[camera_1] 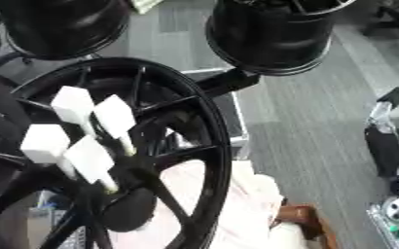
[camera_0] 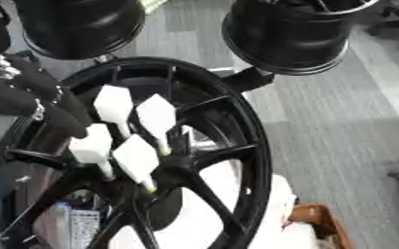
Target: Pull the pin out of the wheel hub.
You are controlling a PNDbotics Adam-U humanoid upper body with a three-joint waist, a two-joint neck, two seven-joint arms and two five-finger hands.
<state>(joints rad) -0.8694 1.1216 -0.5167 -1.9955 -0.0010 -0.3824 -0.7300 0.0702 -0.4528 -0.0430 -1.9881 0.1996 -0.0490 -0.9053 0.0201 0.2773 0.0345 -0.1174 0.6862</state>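
A black spoked wheel hub (camera_0: pixel 237 121) stands tilted and fills the left half of both views. Several white pins with blocky heads stick out of its centre: two upper ones (camera_0: pixel 114 103) (camera_0: pixel 157 115) and two lower ones (camera_0: pixel 90 145) (camera_0: pixel 136 156). My left hand (camera_0: pixel 28 95), black, reaches in from the left edge and lies over the rim just above and left of the lower left pin. Whether it touches a pin is hidden. My right hand (camera_1: pixel 383 138) hangs at the right edge, far from the wheel.
Two black wheel barrels (camera_0: pixel 80 24) (camera_0: pixel 292 34) hang close above the hub. White padding (camera_0: pixel 275 206) and a brown object (camera_0: pixel 320 219) lie under its lower right. A grey device (camera_0: pixel 77 227) shows through the spokes. Grey floor (camera_0: pixel 339 126) spreads to the right.
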